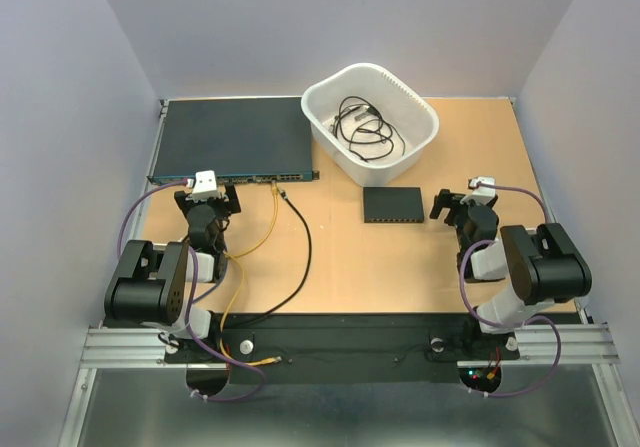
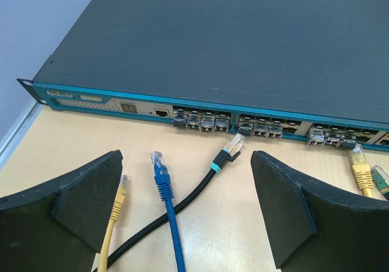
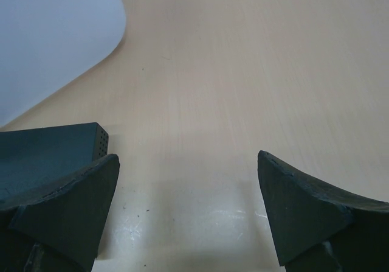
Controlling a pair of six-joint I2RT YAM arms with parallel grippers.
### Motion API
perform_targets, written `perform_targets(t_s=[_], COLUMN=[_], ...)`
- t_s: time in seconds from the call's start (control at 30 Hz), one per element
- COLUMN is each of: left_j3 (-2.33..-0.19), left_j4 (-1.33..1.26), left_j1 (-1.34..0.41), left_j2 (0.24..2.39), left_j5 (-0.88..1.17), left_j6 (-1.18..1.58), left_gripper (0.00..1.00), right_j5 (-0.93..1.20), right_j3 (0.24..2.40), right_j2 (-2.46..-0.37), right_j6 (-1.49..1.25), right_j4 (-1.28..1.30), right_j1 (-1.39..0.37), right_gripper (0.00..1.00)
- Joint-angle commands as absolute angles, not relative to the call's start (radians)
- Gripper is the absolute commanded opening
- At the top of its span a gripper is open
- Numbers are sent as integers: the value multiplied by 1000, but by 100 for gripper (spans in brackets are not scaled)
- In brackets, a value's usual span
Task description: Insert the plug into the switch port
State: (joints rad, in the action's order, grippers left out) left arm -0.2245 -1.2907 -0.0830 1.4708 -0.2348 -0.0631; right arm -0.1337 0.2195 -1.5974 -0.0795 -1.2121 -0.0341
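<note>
**Black jaws wide on both arms, plugs loose by the rack unit**

Both pincers stand fully spread and hold nothing. The left gripper (image 1: 208, 197) hovers low over the pale wooden table (image 1: 340, 257), facing the front of the wide dark teal-edged rack unit (image 2: 231, 34). Between its fingers (image 2: 73, 199), three loose plugs lie on the wood: a yellow cable plug (image 2: 119, 200) nearest the left finger, a blue cable plug (image 2: 160, 170) beside it, and a clear plug with a teal ring on a black cable (image 2: 233, 146), its tip just short of the rack's sockets. Another yellow plug (image 2: 361, 167) sits at the rack's face farther right; whether it is seated cannot be told.

The small flat matte-black rectangular box (image 1: 392, 204) lies mid-table, well apart from those plugs, just in front of the white plastic basket (image 1: 325, 117) holding coiled black cables (image 1: 365, 132). The right gripper (image 1: 455, 207) is moving just beside the box's right end. The switch ports can be made out.
</note>
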Motion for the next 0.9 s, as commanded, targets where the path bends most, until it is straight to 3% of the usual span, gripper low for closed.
perform_targets(t_s=[0.0,0.17,0.33,0.37,0.43,0.57,0.87], left_j3=[-239,-239,-241,-241,-242,-241,-248], left_j4=[-1552,-1551,-1549,-1548,-1548,-1548,-1536], left_j1=[-80,-81,-77,-77,-77,-77,-75], left_j2=[1457,1457,1457,1457,1457,1457,1459], left_j5=[-233,-233,-222,-221,-221,-221,-216], left_j6=[-77,-77,-74,-74,-75,-74,-72], left_gripper=[99,99,99,99,99,99,99], right_j5=[-149,-95,57,42,60,86,6], right_j3=[262,392,437,446,485,578,626], right_j2=[-1471,-1203,-1071,-1065,-1072,-1149,-1230], right_j6=[-71,-199,-430,-612,-692,-684,-595], right_j4=[-1157,-722,-646,-559,-451,-249,-95], right_j1=[-41,-60,-69,-66,-66,-67,-66], right_gripper=[100,100,100,100,100,100,100])
